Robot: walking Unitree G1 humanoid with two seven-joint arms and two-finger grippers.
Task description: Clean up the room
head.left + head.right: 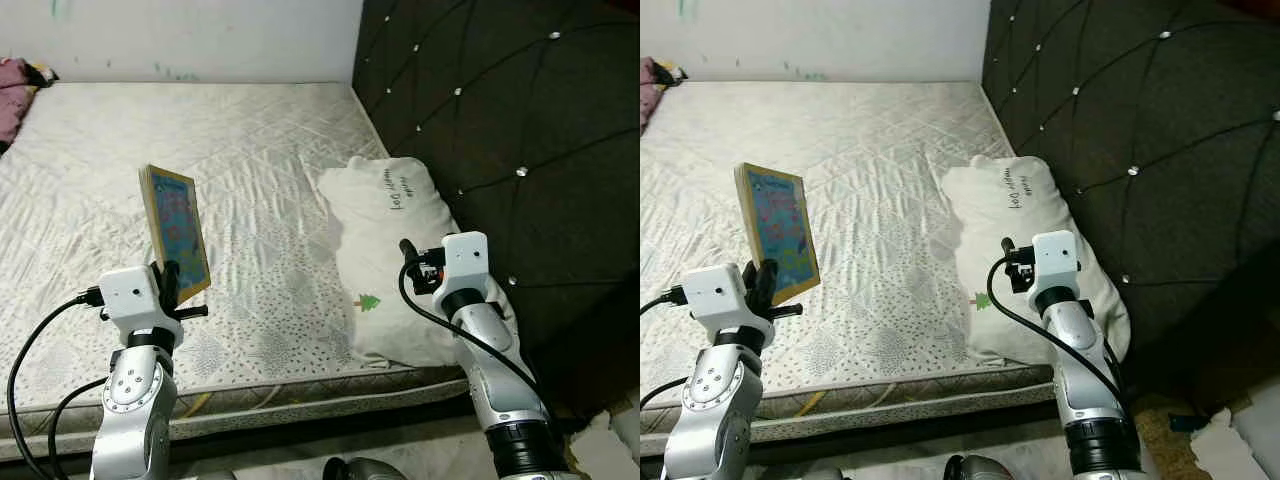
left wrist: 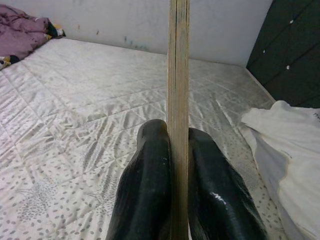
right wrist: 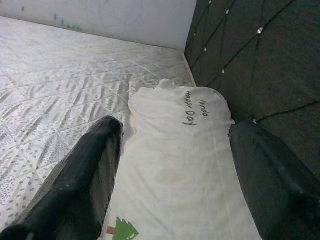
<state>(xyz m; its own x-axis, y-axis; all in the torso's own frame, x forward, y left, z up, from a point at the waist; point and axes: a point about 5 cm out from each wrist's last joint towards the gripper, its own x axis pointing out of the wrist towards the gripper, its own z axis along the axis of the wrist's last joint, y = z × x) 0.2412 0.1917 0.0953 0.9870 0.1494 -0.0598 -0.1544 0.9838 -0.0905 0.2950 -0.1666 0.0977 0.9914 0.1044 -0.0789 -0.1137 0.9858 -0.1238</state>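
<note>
White pillow (image 3: pixel 175 165) lies straight ahead of my right pincer (image 3: pixel 175 200), fingers wide, long axis toward wall; left pincer (image 2: pixel 177 175) clamps upright book (image 1: pixel 178 230).

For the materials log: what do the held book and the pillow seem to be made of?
Book: probably thick board pages with a glossy printed cover, judging by its stiff, layered tan edge in the left gripper. Pillow: soft matte white fabric, wrinkled, with printed lettering.
</note>
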